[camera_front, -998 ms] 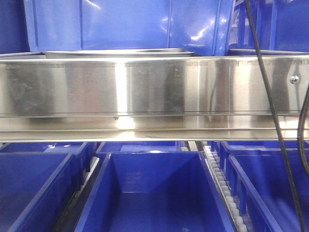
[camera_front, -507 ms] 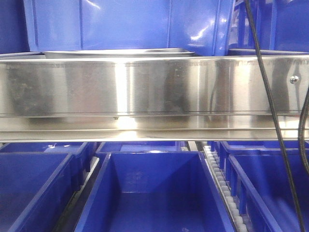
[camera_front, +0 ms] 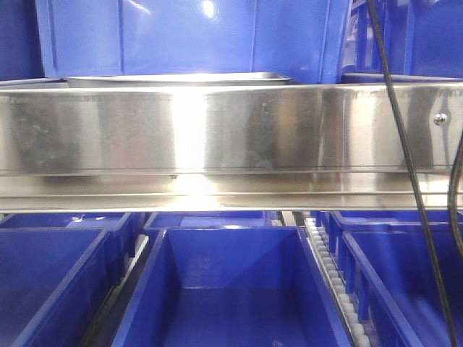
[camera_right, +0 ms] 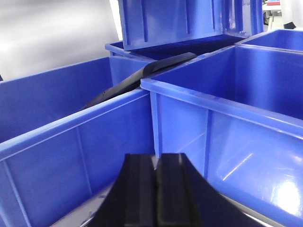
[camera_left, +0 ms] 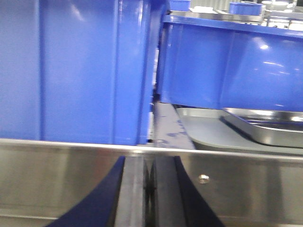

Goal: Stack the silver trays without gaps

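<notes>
Several large blue plastic bins fill the lower half of the front view, and several tall blue bins stand across the top of that frame. Between them, a long flat stainless-steel shelf rail with a small screw at its right end spans the full width.

Above the rail, upper centre of the front view, we see only the thin edge of the shallow silver trays. In the left wrist view, lower right, a shiny rectangular steel tray sits inside a wider, duller grey steel tray, tilted or not fully seated as far as we can tell; a visible offset separates their rims.

The left gripper, bottom centre of its frame, has its jaws pressed together with nothing between them. It is level with the rail and well apart from the trays. The right gripper is likewise closed and empty, and faces blue bin walls only.

We judge the task as early: neither tray is grasped, and seating them flush remains.
</notes>
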